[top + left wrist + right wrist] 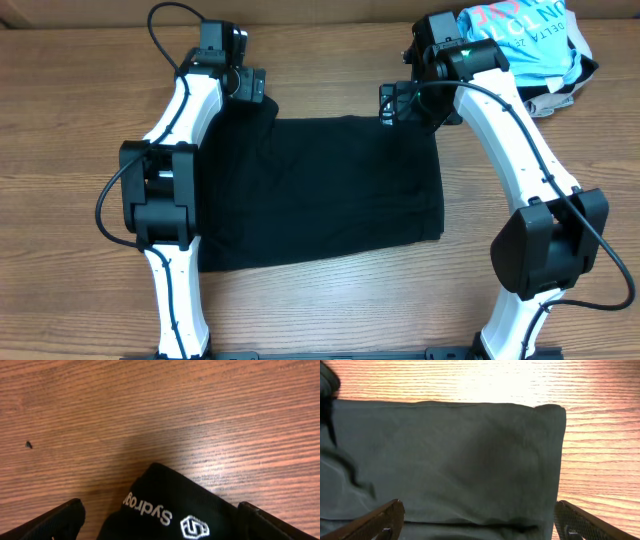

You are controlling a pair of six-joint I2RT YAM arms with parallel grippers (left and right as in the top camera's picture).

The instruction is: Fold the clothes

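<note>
The brown wood-grain desk (pixel 60 150) carries a black fabric garment (pixel 320 190), laid flat as a rough rectangle at the centre between both white-and-black arms. A crumpled light-blue printed garment (pixel 530 40) sits at the far right corner, well apart from the black one.

The left jaws are at the black garment's far left corner. They stand wide open, holding nothing. Their fingers (pixel 60 520) flank a fabric corner bearing white lettering (pixel 147 507).

The right jaws are at the far right corner, also wide open and empty. Their fingers (pixel 375 522) are spread over the folded edge.
</note>
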